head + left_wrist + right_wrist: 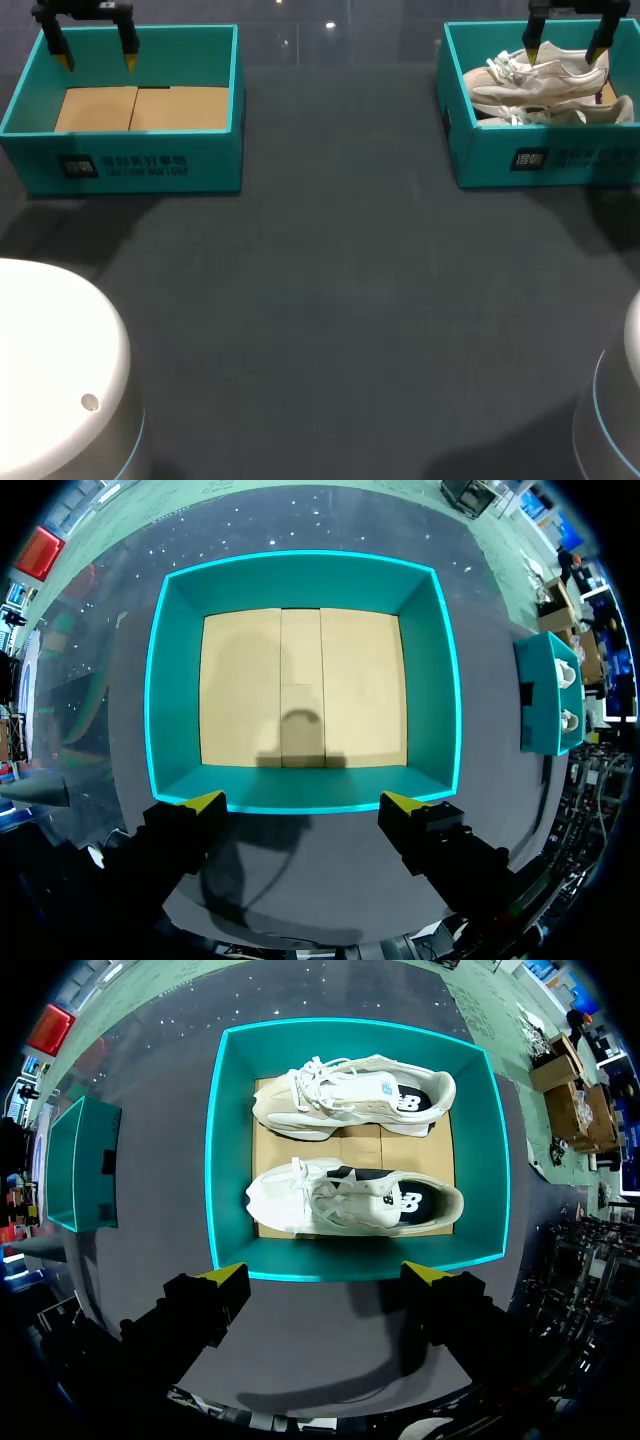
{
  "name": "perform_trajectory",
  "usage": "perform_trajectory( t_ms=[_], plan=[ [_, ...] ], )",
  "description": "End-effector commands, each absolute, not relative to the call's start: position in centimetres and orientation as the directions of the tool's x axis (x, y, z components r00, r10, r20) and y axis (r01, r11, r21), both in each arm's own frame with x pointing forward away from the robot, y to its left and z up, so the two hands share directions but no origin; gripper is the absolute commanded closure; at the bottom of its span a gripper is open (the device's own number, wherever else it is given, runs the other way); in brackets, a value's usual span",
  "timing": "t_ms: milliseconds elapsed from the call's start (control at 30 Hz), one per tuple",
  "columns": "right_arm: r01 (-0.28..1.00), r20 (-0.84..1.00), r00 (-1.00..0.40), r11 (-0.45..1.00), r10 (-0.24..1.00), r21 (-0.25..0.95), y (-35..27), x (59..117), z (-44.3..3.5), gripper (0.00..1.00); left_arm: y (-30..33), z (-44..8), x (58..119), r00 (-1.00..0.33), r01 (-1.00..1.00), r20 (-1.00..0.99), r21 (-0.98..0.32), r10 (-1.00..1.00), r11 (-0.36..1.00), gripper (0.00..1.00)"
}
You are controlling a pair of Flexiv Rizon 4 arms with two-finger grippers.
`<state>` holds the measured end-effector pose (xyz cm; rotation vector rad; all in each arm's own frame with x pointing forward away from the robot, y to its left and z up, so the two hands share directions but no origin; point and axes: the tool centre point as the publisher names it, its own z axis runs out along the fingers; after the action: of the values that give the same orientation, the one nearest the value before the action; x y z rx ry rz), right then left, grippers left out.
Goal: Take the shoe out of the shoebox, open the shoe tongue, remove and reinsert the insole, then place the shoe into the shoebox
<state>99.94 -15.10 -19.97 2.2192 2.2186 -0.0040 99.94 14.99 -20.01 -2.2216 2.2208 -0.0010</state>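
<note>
Opening step: no shoe had yet been lifted. Two white shoes point(350, 1195) lay side by side in the right shoebox point(228, 1150). The right gripper point(325, 1278) hung above it, fingers apart and empty. The left gripper point(302, 805), also apart, hung over the left shoebox point(175, 680). The next move probably called for a descent onto one shoe.

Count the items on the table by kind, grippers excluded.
Teal shoeboxes: 2 (empty shoebox, full shoebox)
White shoes: 2 (rear shoe, front shoe, both in the full shoebox)
Total: 4
</note>
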Motion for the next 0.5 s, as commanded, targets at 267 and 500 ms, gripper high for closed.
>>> perform_trajectory(
  t_ms=[267,500],
  plan=[
    [1.000,-0.040,-0.018,0.018,0.999,0.006,-18.9,100.0,-21.8,0.00,15.0,-20.0,100.0,0.000,-1.000,0.000,-0.001,-1.000,0.000,0.00],
    [1.000,-0.063,-0.017,0.017,0.998,0.007,-22.0,100.1,-23.5,0.00,15.0,-20.0,100.0,0.000,-1.000,0.000,-0.001,-1.000,0.000,0.00]
  ],
)
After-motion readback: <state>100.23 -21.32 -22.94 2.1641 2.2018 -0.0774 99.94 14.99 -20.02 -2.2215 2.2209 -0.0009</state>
